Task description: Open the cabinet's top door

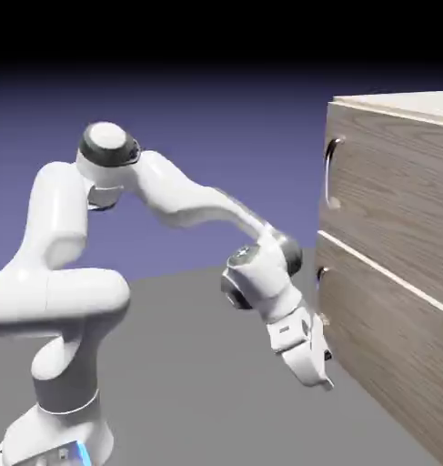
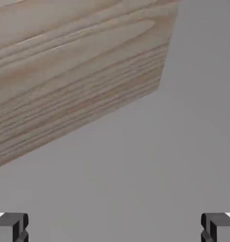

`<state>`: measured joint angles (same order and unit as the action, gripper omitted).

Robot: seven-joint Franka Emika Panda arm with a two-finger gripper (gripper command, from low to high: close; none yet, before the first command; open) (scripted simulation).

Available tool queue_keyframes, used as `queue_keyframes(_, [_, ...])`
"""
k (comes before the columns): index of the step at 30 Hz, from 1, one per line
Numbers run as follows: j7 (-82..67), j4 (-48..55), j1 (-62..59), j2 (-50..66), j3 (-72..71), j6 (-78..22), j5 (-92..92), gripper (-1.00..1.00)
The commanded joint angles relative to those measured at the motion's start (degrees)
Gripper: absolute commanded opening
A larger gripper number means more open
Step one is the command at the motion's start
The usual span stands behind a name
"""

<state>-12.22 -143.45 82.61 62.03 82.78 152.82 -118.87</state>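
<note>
Hand (image 1: pixel 327 369) open, low by cabinet (image 1: pixel 397 273); top door (image 1: pixel 388 196) shut.

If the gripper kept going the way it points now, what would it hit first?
Probably the grey table: the open gripper points down at bare surface, with the cabinet off to one side. Depth is unclear.

Open grey table (image 1: pixel 197 364) is seen around the gripper (image 1: pixel 323 364), whose jaws stand wide with nothing between the fingertips (image 2: pixel 12 226). To its right the way is blocked by the cabinet (image 1: pixel 397 273), just beside the hand at the lower panel (image 1: pixel 388 355). Clear space is left in front of the top door (image 1: pixel 388 191) and its handle (image 1: pixel 330 173), well above the gripper.
</note>
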Motion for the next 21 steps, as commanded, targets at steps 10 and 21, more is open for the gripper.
queue_keyframes(10, [-11.46,3.68,17.18,19.86,17.36,-4.44,-24.93,0.0])
queue_keyframes(21, [-15.01,13.44,14.36,25.91,21.6,-5.98,-35.17,-1.0])
